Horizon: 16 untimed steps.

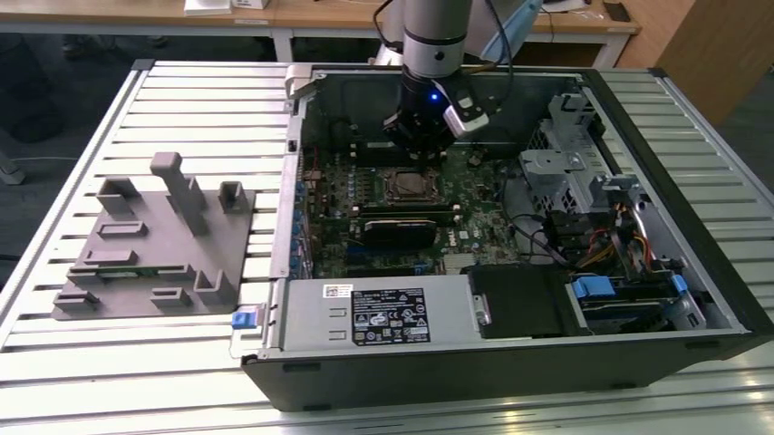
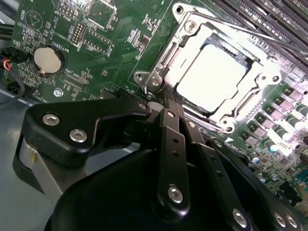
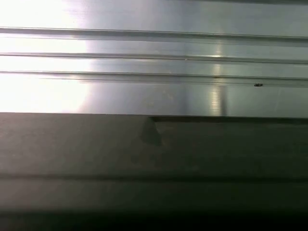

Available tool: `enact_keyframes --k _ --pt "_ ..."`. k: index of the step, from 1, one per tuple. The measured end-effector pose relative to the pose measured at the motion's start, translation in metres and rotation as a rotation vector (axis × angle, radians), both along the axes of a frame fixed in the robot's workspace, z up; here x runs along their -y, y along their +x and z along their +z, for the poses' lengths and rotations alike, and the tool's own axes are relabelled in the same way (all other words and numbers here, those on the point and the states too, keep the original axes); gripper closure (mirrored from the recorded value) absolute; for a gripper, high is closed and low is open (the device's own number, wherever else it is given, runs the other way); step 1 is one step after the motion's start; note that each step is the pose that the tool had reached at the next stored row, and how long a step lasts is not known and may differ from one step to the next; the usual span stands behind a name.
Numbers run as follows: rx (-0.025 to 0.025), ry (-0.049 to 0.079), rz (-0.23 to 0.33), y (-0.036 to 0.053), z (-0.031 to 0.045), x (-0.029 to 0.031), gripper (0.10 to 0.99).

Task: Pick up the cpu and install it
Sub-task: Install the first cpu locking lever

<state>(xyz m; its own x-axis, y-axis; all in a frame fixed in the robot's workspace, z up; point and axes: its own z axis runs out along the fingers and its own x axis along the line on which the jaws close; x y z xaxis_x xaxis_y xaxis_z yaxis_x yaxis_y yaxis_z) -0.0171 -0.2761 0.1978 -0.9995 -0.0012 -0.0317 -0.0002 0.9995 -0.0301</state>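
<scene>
Lay open on the slatted metal surface point(image 1: 181, 100): a computer case point(image 1: 677, 299), motherboard point(image 1: 484, 217) exposed. Hung above the board, just beside the socket frame point(image 2: 159, 62): the claw point(image 2: 166, 103), fingers pressed together with nothing between them. Sat already within that frame, under glare in the second wrist view: the cpu point(image 2: 214, 74). Judged past the placing step, at seating or securing. Called for: care around the frame.
</scene>
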Motion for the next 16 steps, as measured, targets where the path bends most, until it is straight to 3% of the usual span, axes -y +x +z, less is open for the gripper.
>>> enact_keyframes --k 11,16 --pt "-0.0008 0.017 0.0 0.0004 -0.0002 -0.0006 0.98" --pt "-0.0029 0.017 0.0 0.0005 0.0084 -0.0007 0.98"
